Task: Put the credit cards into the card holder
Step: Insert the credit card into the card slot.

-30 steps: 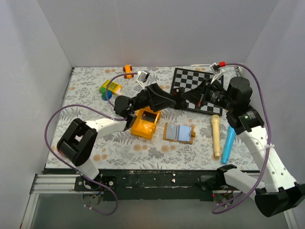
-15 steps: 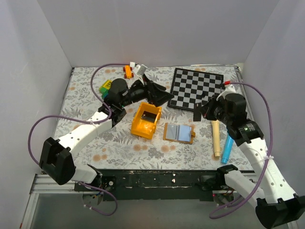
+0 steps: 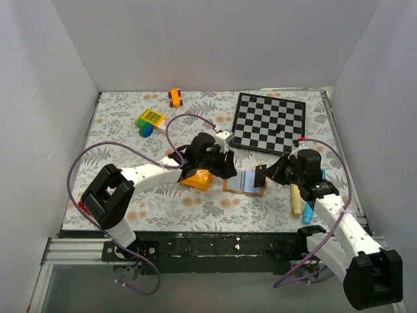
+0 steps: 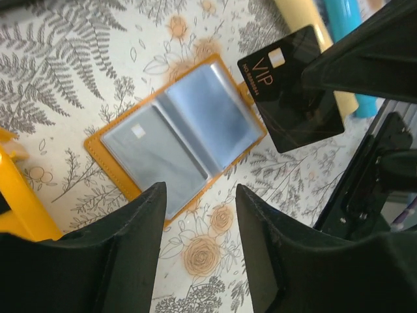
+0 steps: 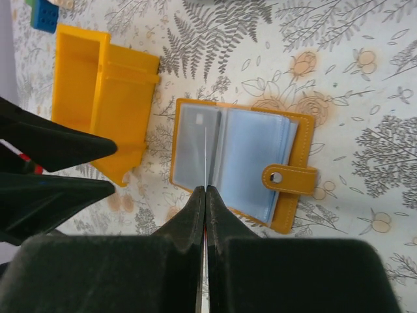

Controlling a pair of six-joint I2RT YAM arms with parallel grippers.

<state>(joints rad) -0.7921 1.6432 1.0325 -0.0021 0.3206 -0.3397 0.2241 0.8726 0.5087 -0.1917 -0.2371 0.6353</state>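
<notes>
Credit card [image 4: 290,88] clenched edge-on in right jaws, just over the open card holder [image 5: 251,156] on the worktop. Left jaws parted, empty, hovering above. Best bet: line card w/ a sleeve mouth, slide shallow, left pins holder.

Top view: left tool [image 3: 221,164] covers most of the yellow bin [image 3: 199,180] and overlaps the card holder [image 3: 246,183] at its left edge. Right wrist: credit card [image 5: 206,156] is edge-on in the right tool [image 5: 206,190], face unseen. Left wrist: the middle of the card's right edge is behind that tool, the fine print beside VIP is unreadable, and the frame edge crops the bin.
</notes>
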